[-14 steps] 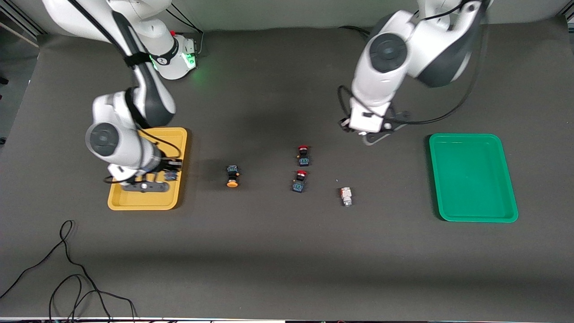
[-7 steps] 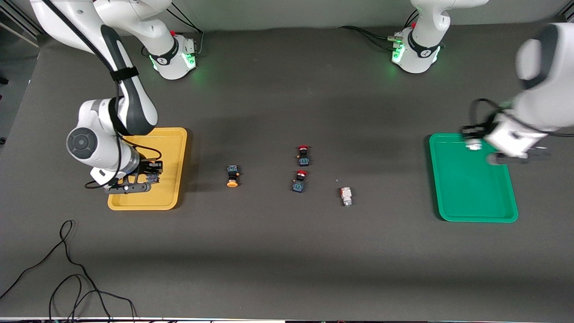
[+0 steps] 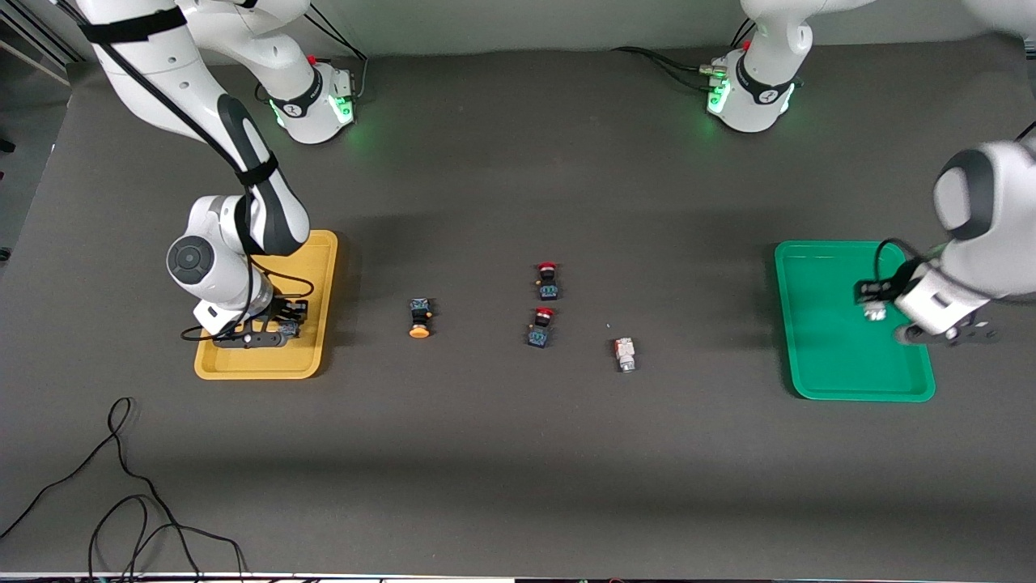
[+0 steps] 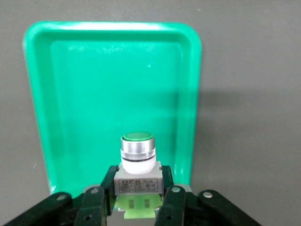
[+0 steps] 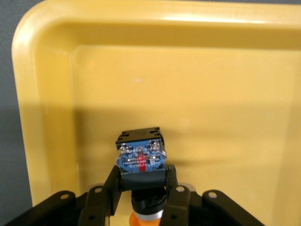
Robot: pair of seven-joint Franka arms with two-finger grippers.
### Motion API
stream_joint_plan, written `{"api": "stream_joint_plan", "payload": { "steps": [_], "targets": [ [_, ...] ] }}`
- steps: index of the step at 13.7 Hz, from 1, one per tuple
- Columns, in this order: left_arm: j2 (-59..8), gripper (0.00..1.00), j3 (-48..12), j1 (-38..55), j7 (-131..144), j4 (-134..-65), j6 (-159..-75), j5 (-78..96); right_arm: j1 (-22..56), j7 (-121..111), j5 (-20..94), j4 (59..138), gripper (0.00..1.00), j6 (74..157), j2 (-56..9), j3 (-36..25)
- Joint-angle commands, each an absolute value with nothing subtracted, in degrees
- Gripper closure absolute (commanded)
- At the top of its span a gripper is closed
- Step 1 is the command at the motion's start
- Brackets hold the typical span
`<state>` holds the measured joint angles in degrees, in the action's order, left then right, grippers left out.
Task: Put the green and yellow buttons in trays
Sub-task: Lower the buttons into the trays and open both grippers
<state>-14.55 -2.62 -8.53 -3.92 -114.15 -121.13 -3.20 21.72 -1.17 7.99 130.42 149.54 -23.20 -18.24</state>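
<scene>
My left gripper [image 3: 872, 312] hangs over the green tray [image 3: 834, 356], shut on a white-silver button with a green top [image 4: 137, 155]; its fingers [image 4: 171, 205] clamp the button's square body. My right gripper [image 3: 285, 328] is low over the yellow tray [image 3: 259, 368], shut on a dark-bodied button [image 5: 141, 153] whose orange-yellow cap points back toward the wrist. A second orange-capped button [image 3: 418, 317] lies on the mat between the trays. A white-silver button with an orange mark [image 3: 624, 354] lies closer to the green tray.
Two red-capped dark buttons [image 3: 547, 279] [image 3: 541, 326] lie mid-table, between the orange-capped and the white-silver button. Black cables [image 3: 121, 486] loop on the mat near the front camera, at the right arm's end. Both arm bases stand at the table's back edge.
My left arm has swung from over the table's middle to over the green tray, carrying the green-topped button. My right gripper has come down over the yellow tray, still gripping its button.
</scene>
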Motion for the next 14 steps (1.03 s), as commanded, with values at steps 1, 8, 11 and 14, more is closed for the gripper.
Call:
{"api": "stream_joint_plan", "payload": {
  "steps": [1,8,11,14],
  "targets": [
    [-22.6,1.00,-3.5,-10.7,-4.9,-114.5,-130.0,-4.1,22.1,-2.5,10.3,130.3,1.00,149.5,-22.8,-18.4],
    [-27.1,0.01,-3.6,-11.3,-3.6,-114.5,-134.9,-4.0,22.4,-2.5,10.3,128.8,0.00,142.2,-17.1,-18.4],
    [-24.4,0.01,-3.8,-11.5,-3.5,-113.9,-129.9,-3.4,22.6,-1.7,10.3,124.6,0.00,132.3,-12.9,-18.3],
    [-14.7,0.01,-4.0,-11.2,-3.5,-113.0,-118.9,-3.3,22.8,-0.2,10.3,119.8,0.00,125.1,-12.3,-17.8]
  ]
}}
